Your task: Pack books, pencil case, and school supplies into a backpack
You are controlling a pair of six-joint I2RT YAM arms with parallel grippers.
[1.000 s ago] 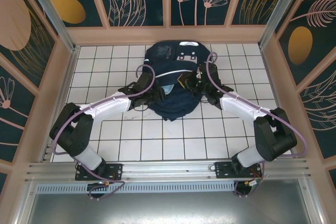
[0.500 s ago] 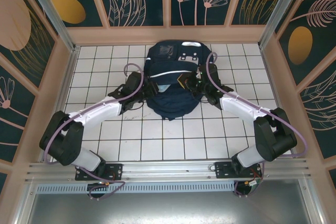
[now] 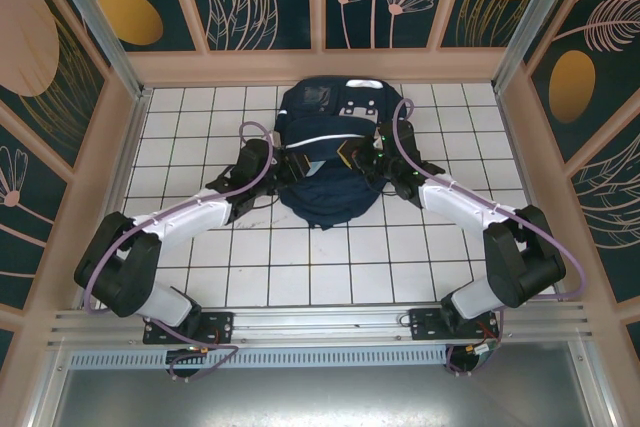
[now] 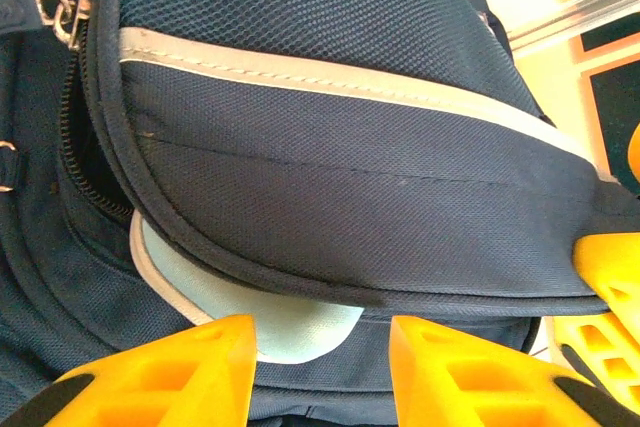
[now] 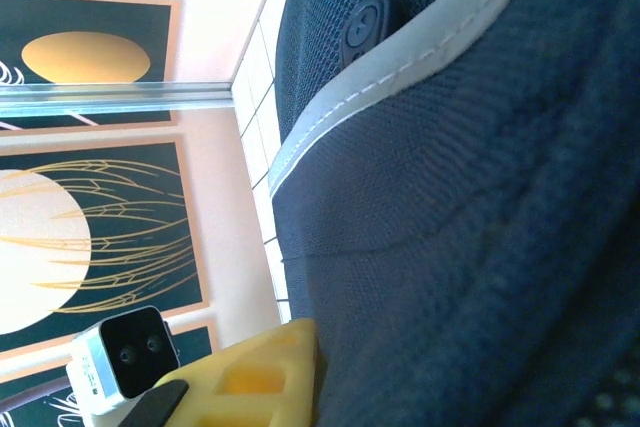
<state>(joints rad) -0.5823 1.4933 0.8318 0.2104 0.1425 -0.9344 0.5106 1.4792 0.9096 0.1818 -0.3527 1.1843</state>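
The left tool (image 4: 322, 349) hung released before the backpack (image 3: 325, 112); whether the right tool (image 3: 360, 156) gripped I could not tell; the flap (image 4: 340, 227), I judged, wanted lifting wide.

Backpack (image 3: 328, 197) sat on the table (image 3: 300, 267), toward the far middle. Left gripper (image 3: 288, 163) was pressed up against its left side and right gripper (image 3: 360, 158) against its right, so the bag lay between them. Arm bases were well apart from it, at the near edge.
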